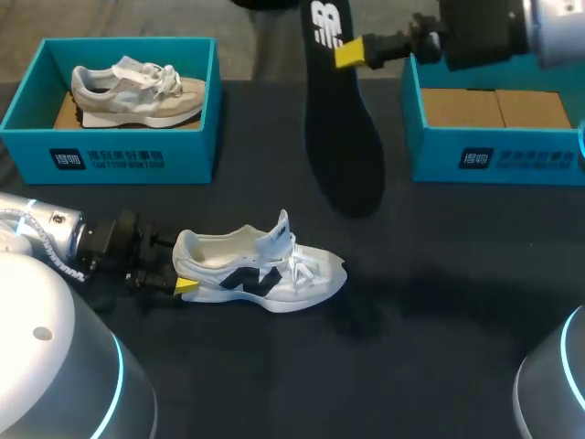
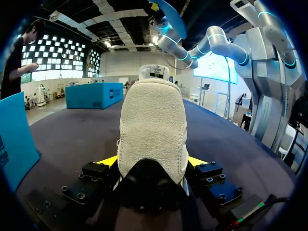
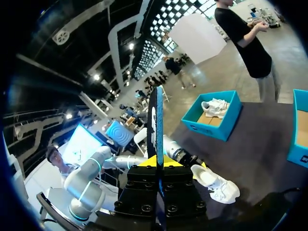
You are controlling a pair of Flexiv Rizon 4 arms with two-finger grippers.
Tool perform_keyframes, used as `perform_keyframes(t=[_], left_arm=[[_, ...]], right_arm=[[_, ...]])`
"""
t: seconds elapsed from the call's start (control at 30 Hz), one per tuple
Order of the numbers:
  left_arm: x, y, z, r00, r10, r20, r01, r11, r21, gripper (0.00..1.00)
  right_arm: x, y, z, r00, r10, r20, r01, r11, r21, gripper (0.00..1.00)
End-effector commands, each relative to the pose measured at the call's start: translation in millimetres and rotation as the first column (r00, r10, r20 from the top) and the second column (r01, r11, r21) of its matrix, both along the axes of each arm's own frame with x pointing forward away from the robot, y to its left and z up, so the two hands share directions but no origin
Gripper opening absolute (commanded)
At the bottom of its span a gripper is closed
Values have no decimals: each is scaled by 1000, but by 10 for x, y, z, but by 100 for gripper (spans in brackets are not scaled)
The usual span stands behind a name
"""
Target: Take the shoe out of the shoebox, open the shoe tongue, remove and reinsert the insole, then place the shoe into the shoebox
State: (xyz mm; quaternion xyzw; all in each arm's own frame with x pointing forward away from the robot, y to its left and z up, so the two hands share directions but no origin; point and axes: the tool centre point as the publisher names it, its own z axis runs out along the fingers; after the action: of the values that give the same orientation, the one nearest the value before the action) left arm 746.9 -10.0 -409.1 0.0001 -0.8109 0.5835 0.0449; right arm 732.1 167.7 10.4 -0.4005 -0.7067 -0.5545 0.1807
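A white shoe (image 1: 265, 270) with a black side logo lies on the dark table, toe pointing right and tongue pulled up. My left gripper (image 1: 183, 272) is shut on its heel. In the left wrist view the heel (image 2: 153, 130) fills the gap between the yellow fingertips (image 2: 108, 160). My right gripper (image 1: 350, 52) is raised above the table's far middle, shut on the black insole (image 1: 343, 137), which hangs down from it. In the right wrist view the insole (image 3: 157, 120) stands edge-on between the fingers, with the white shoe (image 3: 216, 183) below.
At the back left an open blue shoebox (image 1: 114, 155) holds a beige shoe (image 1: 137, 91). A second blue shoebox (image 1: 494, 151) at the back right contains only brown cardboard. The near half of the table is bare dark cloth.
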Motion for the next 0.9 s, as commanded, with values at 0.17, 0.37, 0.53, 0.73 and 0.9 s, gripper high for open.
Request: perform_keyframes(t=[0.17,0.37,0.53,0.73,0.9], left_arm=[[-2,-6,3,1000,1,0,-1,1000,1,0],[-2,-6,3,1000,1,0,-1,1000,1,0],[-2,-6,3,1000,1,0,-1,1000,1,0],[-2,-6,3,1000,1,0,-1,1000,1,0],[-2,-6,3,1000,1,0,-1,1000,1,0]], right_arm=[[-510,-507,165,999,-44,4,44,999,-8,0],[-693,-598,267,995,-95,-22,96,994,42,0],[-837,-620,402,992,-124,-6,124,990,60,0],[-1012,-600,481,997,-78,5,78,996,48,0],[-1109,-592,468,998,-67,-10,68,997,43,0]])
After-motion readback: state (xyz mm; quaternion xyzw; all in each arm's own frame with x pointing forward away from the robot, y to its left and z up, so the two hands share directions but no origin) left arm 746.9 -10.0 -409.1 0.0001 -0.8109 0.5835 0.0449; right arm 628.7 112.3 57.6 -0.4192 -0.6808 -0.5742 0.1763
